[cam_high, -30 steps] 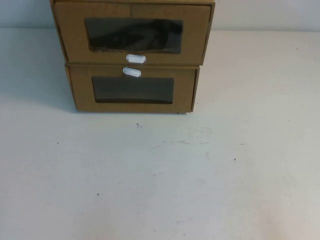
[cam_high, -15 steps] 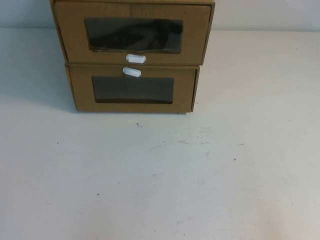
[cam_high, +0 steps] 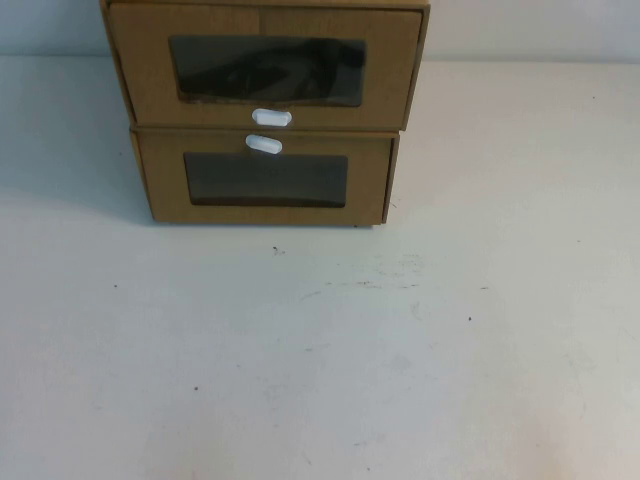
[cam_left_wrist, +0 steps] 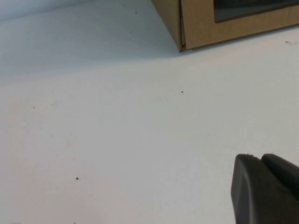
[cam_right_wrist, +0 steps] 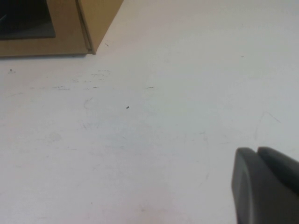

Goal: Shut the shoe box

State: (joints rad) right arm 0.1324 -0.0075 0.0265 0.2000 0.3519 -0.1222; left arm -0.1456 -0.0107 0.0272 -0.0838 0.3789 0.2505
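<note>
I see two brown cardboard boxes stacked at the far edge of the white table [cam_high: 320, 360]. The shoe box [cam_high: 140, 60] is the upper one, its white pull tab [cam_high: 272, 118] below a wide window; its front sits flush. The lower box [cam_high: 160, 190] has its tab above the window. The left gripper [cam_left_wrist: 266, 191] and right gripper [cam_right_wrist: 266, 186] hover over bare table, well apart from the boxes; I cannot tell their jaw state.
</note>
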